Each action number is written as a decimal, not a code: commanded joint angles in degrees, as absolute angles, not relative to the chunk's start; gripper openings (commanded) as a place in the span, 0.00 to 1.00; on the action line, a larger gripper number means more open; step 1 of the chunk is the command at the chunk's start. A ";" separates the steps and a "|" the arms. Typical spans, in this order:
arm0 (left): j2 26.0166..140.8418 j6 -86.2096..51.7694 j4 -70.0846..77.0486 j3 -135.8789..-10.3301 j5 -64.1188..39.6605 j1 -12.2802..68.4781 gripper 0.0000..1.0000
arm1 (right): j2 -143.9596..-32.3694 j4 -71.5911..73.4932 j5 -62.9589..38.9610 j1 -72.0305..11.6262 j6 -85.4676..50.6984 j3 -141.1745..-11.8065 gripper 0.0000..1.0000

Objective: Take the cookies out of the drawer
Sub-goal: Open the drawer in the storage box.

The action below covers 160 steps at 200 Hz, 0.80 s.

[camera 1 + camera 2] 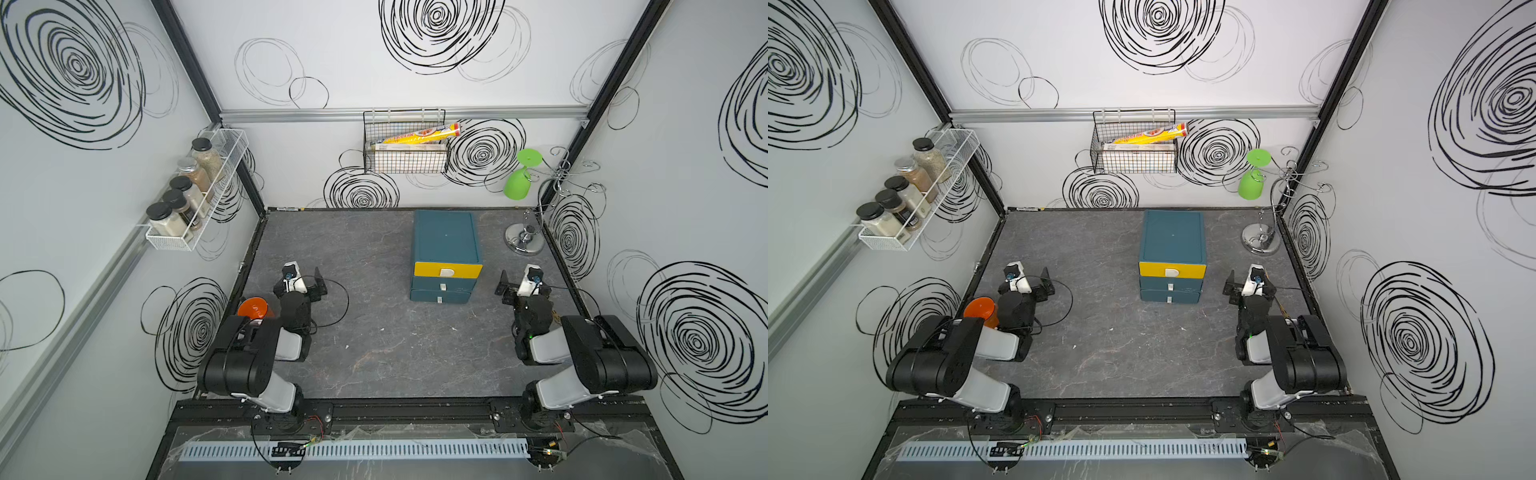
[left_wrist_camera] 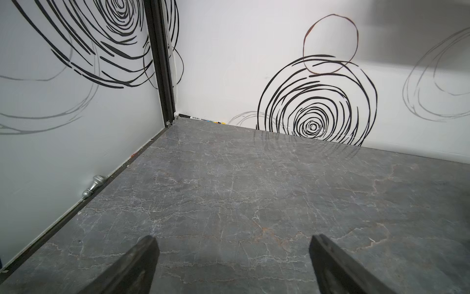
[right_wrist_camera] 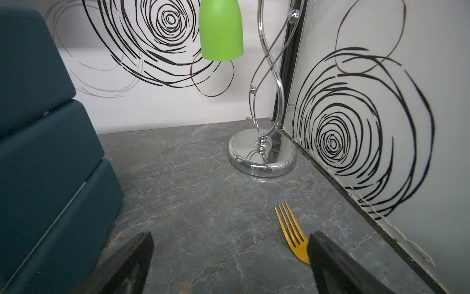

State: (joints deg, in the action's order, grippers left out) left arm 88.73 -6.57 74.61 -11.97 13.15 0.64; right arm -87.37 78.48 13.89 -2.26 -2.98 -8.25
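1. The cookies cannot be seen in any view, and I cannot tell which drawer they are in.
2. The dark teal plastic box of drawers (image 1: 446, 237) stands on the far half of the dark grey stone-look table (image 1: 374, 332), a bit right of the middle. Its front has 3 drawers: a yellow top drawer (image 1: 448, 270) and 2 teal lower drawers (image 1: 443, 285) under it. All 3 look pushed in.
3. The left gripper (image 2: 234, 243) hangs low over bare table, left of the box and well apart from it. Its 2 fingers are spread wide with nothing between them.
4. The right gripper (image 3: 230, 243) is near the right side of the box but not touching it. Its fingers are spread wide too, and it holds nothing.
5. A thin gold metal fork (image 3: 291, 229) lies flat on the table by the right gripper. One finger hides its handle.
6. A shiny silver metal cup stand (image 1: 524, 241) sits in the far right corner. A bright green plastic goblet (image 1: 517, 185) hangs upside down on it.
7. An orange plastic cup (image 1: 252, 309) stands by the left wall, partly behind the left arm.
8. A white wire shelf (image 1: 191, 243) on the left wall holds 5 spice jars (image 1: 166, 220). A black wire basket (image 1: 405, 166) on the back wall holds a long yellow box (image 1: 419, 135).
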 commanded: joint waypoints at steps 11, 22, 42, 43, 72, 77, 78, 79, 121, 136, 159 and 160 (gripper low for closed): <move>89.03 -5.90 76.20 -12.67 13.84 0.88 0.99 | -87.43 80.59 14.11 -2.10 -2.90 -8.18 1.00; 89.00 -5.95 76.20 -12.73 13.88 0.88 0.99 | -87.42 80.59 14.13 -2.02 -2.96 -8.24 1.00; 89.03 -5.88 76.20 -12.74 13.82 0.88 0.99 | -87.40 80.43 14.13 -2.02 -2.94 -8.25 1.00; 89.03 -5.84 76.20 -12.70 13.81 0.88 0.99 | -87.38 80.47 14.10 -2.07 -2.92 -8.26 1.00; 89.03 -5.90 76.20 -12.81 13.88 0.88 0.99 | -87.40 80.48 14.14 -2.09 -2.95 -8.26 1.00; 89.03 -5.91 76.20 -12.78 13.88 0.86 0.99 | -87.44 80.43 14.13 -2.02 -2.93 -8.20 1.00; 89.03 -5.90 76.20 -12.76 13.88 0.87 0.99 | -87.45 80.47 14.14 -2.02 -2.96 -8.23 1.00; 89.03 -5.85 76.20 -12.75 13.88 0.87 0.99 | -87.45 80.49 14.15 -2.07 -2.93 -8.20 1.00; 88.86 -5.86 76.03 -12.81 13.89 0.96 0.99 | -87.28 80.80 14.47 -2.10 -2.98 -7.97 1.00; 87.87 -4.52 75.58 -13.02 14.80 2.17 0.99 | -85.10 82.38 15.69 -2.09 -3.26 -6.33 1.00; 81.27 1.40 63.81 -17.64 23.88 9.37 0.99 | -75.49 75.19 17.25 -2.74 -3.01 -5.71 1.00; 80.80 1.76 63.37 -17.79 24.46 9.65 0.99 | -74.92 74.42 17.33 -2.82 -3.00 -5.80 1.00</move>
State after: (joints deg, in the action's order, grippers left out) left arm 86.94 -4.67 70.59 -12.86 16.27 3.64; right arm -83.72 78.24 14.87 -2.28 -3.03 -6.20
